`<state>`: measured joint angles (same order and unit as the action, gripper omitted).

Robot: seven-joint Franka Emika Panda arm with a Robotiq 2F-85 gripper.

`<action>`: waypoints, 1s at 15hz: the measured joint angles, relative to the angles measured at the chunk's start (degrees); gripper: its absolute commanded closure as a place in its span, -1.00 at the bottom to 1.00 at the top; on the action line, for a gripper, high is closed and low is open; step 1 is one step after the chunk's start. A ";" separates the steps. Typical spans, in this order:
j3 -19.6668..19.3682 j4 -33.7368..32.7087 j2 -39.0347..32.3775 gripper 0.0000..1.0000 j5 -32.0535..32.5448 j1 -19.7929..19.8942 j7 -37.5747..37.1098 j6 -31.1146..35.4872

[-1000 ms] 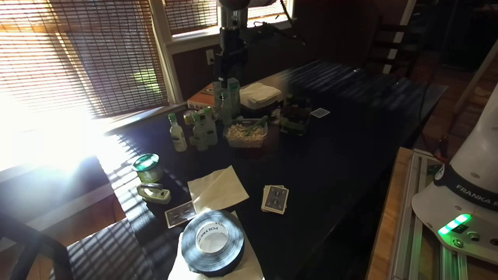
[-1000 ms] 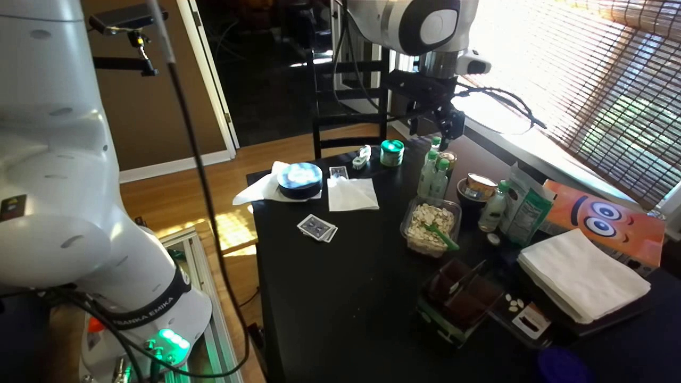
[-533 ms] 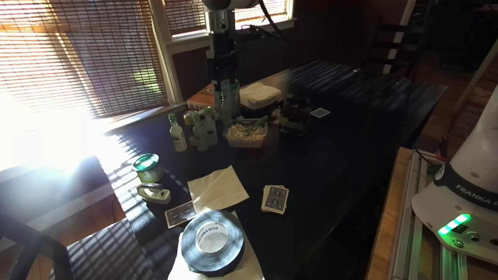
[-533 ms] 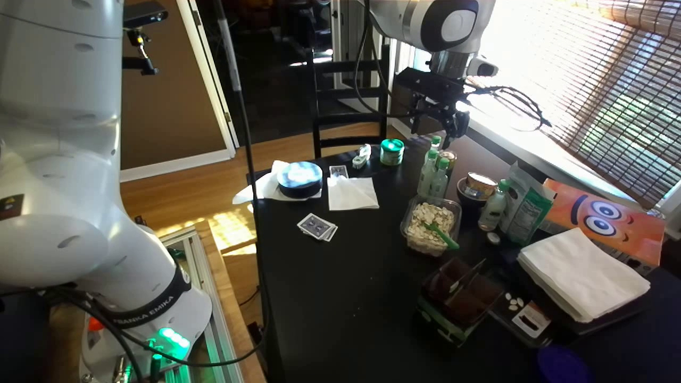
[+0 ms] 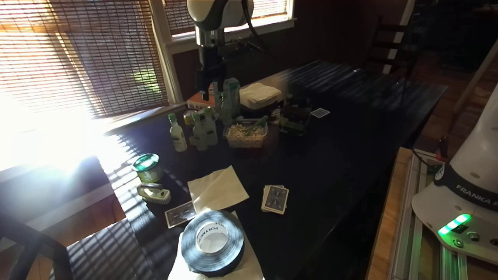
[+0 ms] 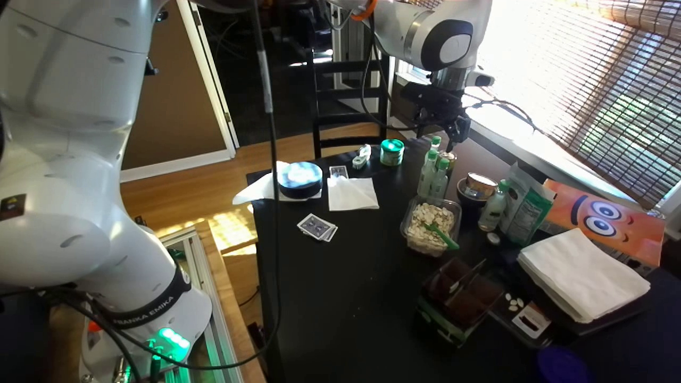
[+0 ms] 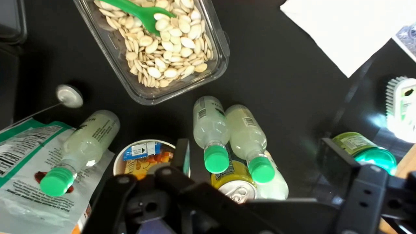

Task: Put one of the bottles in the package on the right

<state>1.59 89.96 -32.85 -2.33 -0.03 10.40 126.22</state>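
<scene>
Wrist view, and we have the pincer (image 7: 260,159) spread wide, nothing in its hold, over two green-capped bottles (image 7: 210,126) that touch or nearly do, with a drink can (image 7: 236,183) and a third bottle (image 7: 274,190) crowding behind. Close here and we could squeeze both at once, or tip one into the can. Watch a finger (image 7: 181,154) too: it covers part of the rim of the snack tub (image 7: 121,164), and a straight drop might clip it.

In an exterior view, that third bottle stands free of the pair on the bench (image 5: 330,155); to us it looks the safer pick.

In an exterior view, we take the divided carton (image 6: 437,319) for the package; the pumpkin-seed tub (image 6: 420,247) sits between bottles and carton, so a low carry could strike it, and a tilted bottle might snag on the carton's edges.
</scene>
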 measured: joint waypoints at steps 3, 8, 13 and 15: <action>-0.32 -5.16 -5.45 -1.00 1.39 -0.56 -1.85 0.05; -1.95 -12.04 -11.38 -0.93 3.60 -1.01 -4.71 0.03; -2.98 -17.41 -16.16 -0.86 3.94 -0.94 -5.20 -0.23; -2.99 -19.11 -17.75 -0.84 3.94 -0.96 -5.21 -0.67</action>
<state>-1.40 70.85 -50.60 1.61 -0.99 5.20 125.55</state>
